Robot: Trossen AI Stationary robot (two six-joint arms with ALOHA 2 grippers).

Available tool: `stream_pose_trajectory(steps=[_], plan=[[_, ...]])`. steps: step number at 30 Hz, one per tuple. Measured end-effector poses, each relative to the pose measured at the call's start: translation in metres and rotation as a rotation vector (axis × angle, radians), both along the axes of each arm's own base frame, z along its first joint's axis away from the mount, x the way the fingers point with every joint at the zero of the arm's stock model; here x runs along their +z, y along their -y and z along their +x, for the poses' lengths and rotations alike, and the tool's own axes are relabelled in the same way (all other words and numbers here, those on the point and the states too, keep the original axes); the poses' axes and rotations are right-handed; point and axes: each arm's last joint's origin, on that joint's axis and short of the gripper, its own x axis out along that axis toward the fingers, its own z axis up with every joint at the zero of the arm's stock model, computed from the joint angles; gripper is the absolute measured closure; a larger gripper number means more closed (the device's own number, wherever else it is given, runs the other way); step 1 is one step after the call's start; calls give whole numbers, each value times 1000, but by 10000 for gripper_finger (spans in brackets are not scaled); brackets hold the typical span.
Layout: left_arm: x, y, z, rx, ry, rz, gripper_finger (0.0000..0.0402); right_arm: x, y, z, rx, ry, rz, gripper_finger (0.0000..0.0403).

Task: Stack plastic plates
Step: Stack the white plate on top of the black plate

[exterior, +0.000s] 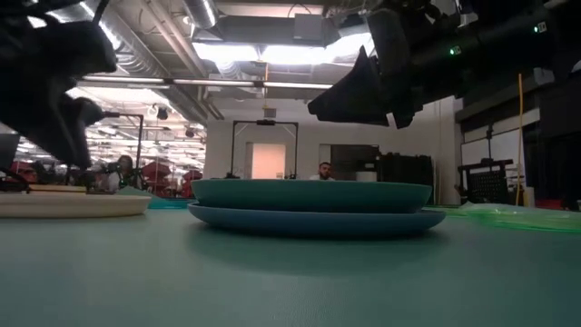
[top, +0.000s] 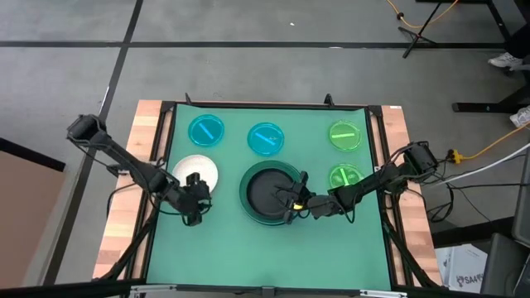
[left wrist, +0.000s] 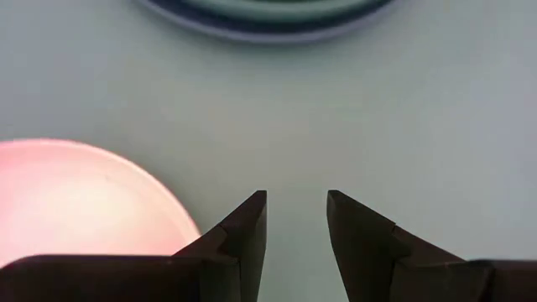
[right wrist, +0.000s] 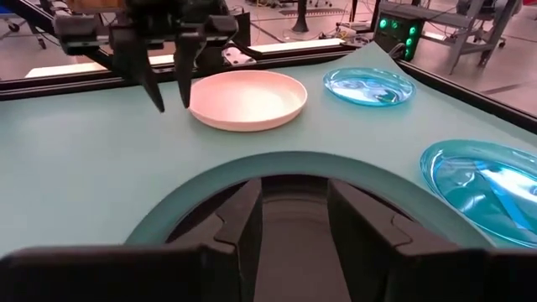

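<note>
A green mat (top: 224, 248) covers the wood-edged table (top: 124, 215); an orange cable (top: 497, 142) crosses the floor.

No text, label, brand, number or sign can be read in full in any of the views. The box (top: 465, 266) at the edge of the high view carries dark print, but it is too small to make out in full.
</note>
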Motion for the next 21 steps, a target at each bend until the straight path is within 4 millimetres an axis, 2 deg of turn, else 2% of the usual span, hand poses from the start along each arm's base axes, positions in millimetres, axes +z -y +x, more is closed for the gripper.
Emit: stream_pose_trajectory(steps=[5, 11, 21], plan=[[-10, 5, -1, 0, -63, 24, 282, 0, 0, 0, 0, 0, 0, 276], [-22, 1, -3, 53, -133, 140, 282, 1, 0, 0, 0, 6, 2, 276], [-20, 0, 0, 79, -111, 197, 282, 2, 0, 1, 0, 19, 8, 276]])
